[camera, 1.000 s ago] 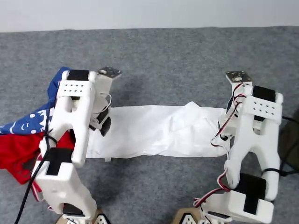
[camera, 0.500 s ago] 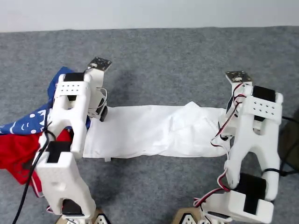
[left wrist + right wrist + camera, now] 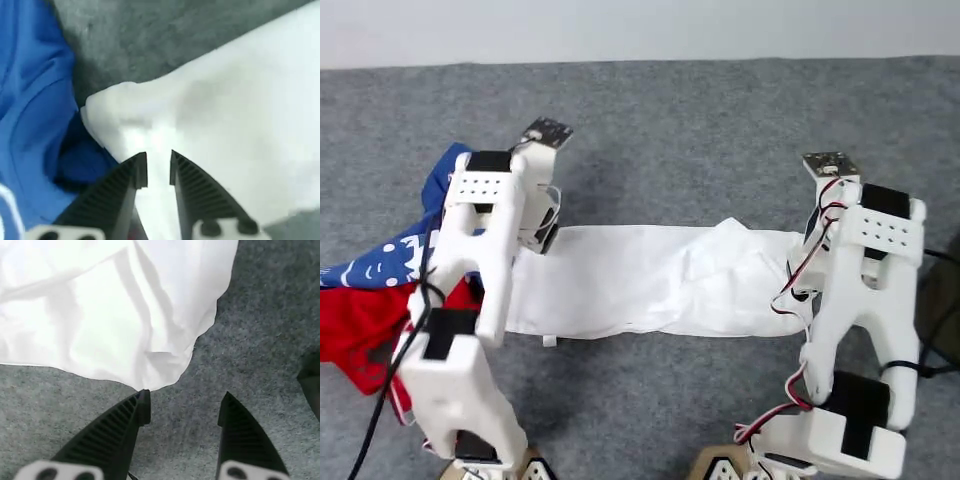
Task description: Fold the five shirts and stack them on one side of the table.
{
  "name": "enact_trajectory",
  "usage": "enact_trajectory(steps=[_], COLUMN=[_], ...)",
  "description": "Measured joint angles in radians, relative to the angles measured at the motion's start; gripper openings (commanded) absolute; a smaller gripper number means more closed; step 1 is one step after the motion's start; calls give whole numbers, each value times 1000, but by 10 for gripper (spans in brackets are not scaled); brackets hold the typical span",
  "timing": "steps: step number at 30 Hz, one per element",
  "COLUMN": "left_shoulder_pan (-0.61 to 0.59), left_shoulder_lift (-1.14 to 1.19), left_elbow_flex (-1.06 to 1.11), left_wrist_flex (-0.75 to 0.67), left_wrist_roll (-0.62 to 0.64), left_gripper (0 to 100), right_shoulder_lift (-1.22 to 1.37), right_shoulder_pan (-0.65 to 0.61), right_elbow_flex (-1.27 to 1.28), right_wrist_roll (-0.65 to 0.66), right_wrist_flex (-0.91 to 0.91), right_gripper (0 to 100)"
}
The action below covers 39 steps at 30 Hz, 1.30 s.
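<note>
A white shirt [image 3: 650, 280], folded into a long strip, lies across the grey mat between the two arms. My left gripper [image 3: 544, 232] sits at the strip's far left corner. In the left wrist view its fingers [image 3: 130, 175] are pinched to a narrow slit with the white shirt [image 3: 225, 115] cloth below them. My right gripper [image 3: 804, 272] hangs at the strip's right end. In the right wrist view the right gripper [image 3: 186, 400] stands open over bare mat, just off the corner of the white shirt [image 3: 100, 315], holding nothing.
A blue patterned shirt [image 3: 390, 262] and a red shirt [image 3: 350, 330] lie bunched at the left edge, beside the left arm. The blue shirt [image 3: 30, 125] touches the white corner. A dark cloth [image 3: 945, 300] shows at the right edge. Bare mat lies beyond the strip.
The left arm swung away from me along the strip's left end, then slightly right. The strip's left edge hardly shifted. The right arm kept still.
</note>
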Motion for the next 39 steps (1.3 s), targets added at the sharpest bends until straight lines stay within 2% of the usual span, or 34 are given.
enact_trajectory(steps=[3,9,16,22,32,39], left_shoulder_pan=[31,28,-38,-46,-46,-87], left_shoulder_lift=[-78,-118,-118,-12,137,180], left_elbow_flex=[0,0,34,40,40,40], left_wrist_flex=[49,172,219,212,77,23], left_wrist_roll=[0,0,-41,-64,-69,-72], left_gripper=[89,164,167,167,167,167], right_shoulder_lift=[0,0,0,0,-2,-2], right_shoulder_pan=[0,0,0,0,-9,-9], right_elbow_flex=[0,0,0,28,115,115], right_wrist_roll=[0,0,0,0,2,2], right_wrist_flex=[0,0,0,0,-2,-2], right_gripper=[236,236,236,236,236,236])
